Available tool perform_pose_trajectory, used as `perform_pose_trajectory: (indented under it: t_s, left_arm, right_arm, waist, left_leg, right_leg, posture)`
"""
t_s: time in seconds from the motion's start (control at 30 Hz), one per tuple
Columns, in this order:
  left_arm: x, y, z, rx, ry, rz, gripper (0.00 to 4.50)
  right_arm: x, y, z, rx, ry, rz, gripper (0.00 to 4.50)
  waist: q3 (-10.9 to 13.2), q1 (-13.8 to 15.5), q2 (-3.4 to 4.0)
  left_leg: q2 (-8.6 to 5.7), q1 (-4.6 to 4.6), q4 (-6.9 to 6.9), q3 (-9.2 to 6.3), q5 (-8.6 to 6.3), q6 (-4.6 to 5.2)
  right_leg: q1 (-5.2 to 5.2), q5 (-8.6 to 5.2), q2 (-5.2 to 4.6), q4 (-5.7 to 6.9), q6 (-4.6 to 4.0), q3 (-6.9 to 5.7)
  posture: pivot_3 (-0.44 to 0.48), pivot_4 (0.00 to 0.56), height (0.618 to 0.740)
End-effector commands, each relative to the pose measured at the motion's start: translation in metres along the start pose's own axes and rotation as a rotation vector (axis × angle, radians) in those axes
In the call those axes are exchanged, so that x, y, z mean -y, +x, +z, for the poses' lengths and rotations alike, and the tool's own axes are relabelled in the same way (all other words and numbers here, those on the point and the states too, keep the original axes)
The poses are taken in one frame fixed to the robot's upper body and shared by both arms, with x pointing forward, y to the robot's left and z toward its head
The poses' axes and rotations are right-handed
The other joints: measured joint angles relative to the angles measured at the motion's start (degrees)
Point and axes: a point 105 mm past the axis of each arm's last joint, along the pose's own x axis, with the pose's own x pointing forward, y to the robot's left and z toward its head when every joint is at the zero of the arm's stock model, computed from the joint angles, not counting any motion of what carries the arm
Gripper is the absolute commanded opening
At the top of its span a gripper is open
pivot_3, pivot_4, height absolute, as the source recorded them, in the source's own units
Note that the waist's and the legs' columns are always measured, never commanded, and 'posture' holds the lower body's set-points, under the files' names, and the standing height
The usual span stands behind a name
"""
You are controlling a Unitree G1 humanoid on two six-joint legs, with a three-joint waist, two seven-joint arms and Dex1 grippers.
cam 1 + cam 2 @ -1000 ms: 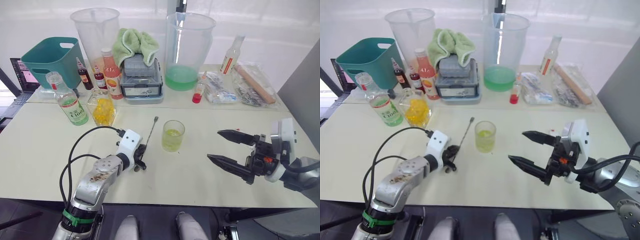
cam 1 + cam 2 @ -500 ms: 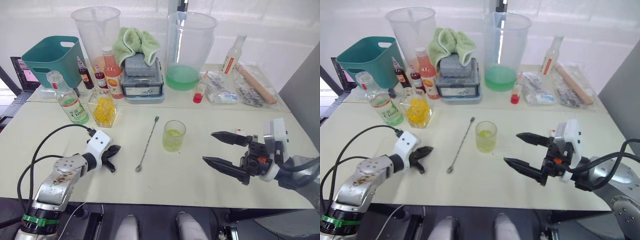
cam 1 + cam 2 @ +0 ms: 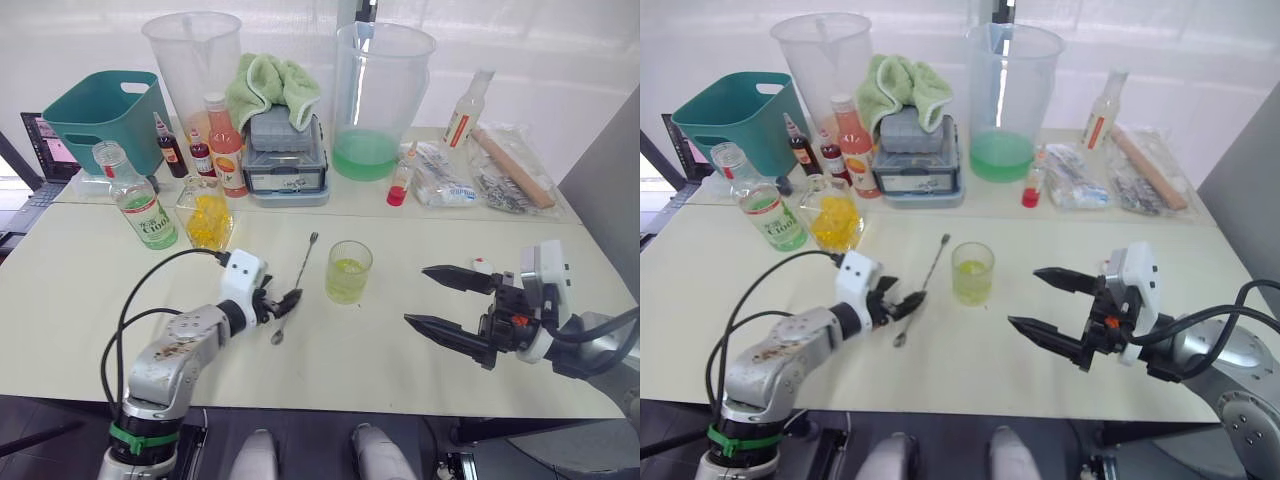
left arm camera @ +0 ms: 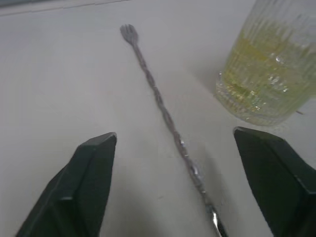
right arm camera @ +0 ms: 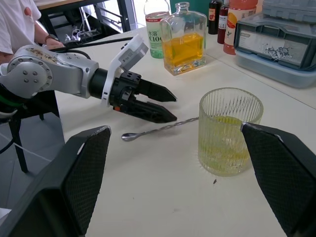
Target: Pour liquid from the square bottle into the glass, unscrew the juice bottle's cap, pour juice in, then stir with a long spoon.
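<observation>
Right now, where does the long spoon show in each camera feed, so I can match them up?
Left eye view: long spoon lies on the table, left of the glass.
Right eye view: same spot, left of the glass.
Left wrist view: runs between the left tool's fingers.
Right wrist view: lies under the left tool, bowl end near it.
Shared landmark: the glass.

You are looking at a matt, smooth cream table point(image 3: 90, 300) carrying a twisted, shiny metal long spoon point(image 4: 163, 111) and a ribbed clear glass point(image 5: 229, 131). The left end effector point(image 5: 165, 105) is showing matt black plastic fingers point(image 4: 81, 185). A fluffy green cloth point(image 3: 270, 85) is lying beside glossy clear plastic pitchers point(image 3: 380, 95).
</observation>
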Motion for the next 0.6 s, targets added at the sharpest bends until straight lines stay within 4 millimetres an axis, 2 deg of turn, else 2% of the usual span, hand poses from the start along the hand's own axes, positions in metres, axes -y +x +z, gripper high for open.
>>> perform_pose_trajectory:
  t_s: [0.03, 0.13, 0.23, 0.37, 0.6]
  left_arm:
    - [0.006, 0.001, -0.006, -0.061, 0.075, 0.055, 4.48]
    - [0.003, 0.003, -0.021, -0.15, 0.114, 0.127, 4.48]
    - [0.011, 0.003, -0.028, -0.193, 0.121, 0.129, 4.48]
    - [0.008, 0.003, -0.044, -0.253, 0.102, 0.193, 3.41]
    - [-0.014, -0.004, -0.049, -0.258, 0.083, 0.274, 1.07]
  right_arm:
    - [-0.002, 0.001, 0.007, 0.016, -0.039, 0.017, 4.5]
    - [-0.005, 0.001, 0.006, 0.009, -0.039, 0.028, 4.5]
    - [-0.007, 0.002, 0.007, 0.009, -0.042, 0.031, 4.5]
    - [-0.005, 0.002, 0.009, 0.006, -0.049, 0.035, 4.5]
    - [-0.001, 0.004, 0.001, -0.036, -0.041, 0.033, 4.5]
  waist:
    - [0.0, -0.1, 0.0]
    - [0.0, -0.2, 0.0]
    - [0.0, -0.3, 0.0]
    - [0.0, -0.4, 0.02]
    - [-0.2, -0.5, 0.03]
  left_leg:
    - [0.0, 0.01, 0.0, 0.01, 0.0, 0.0]
    - [0.0, 0.02, 0.0, 0.0, 0.0, 0.0]
    - [-0.01, 0.08, 0.0, 0.0, 0.0, 0.0]
    - [-0.01, 0.16, -0.02, 0.01, -0.01, 0.01]
    - [0.0, 0.25, -0.07, 0.02, -0.01, 0.01]
  right_leg:
    - [0.0, 0.0, -0.01, 0.0, 0.0, 0.0]
    - [0.01, 0.0, 0.0, -0.01, 0.0, 0.0]
    - [0.07, 0.0, -0.01, -0.04, 0.0, 0.0]
    - [0.12, -0.01, -0.01, -0.06, -0.01, 0.0]
    - [0.21, 0.0, -0.01, -0.23, -0.02, 0.01]
  posture:
    - [0.0, 0.15, 0.728]
    - [0.0, 0.15, 0.728]
    - [0.0, 0.15, 0.728]
    - [0.0, 0.15, 0.728]
    - [0.0, 0.15, 0.728]
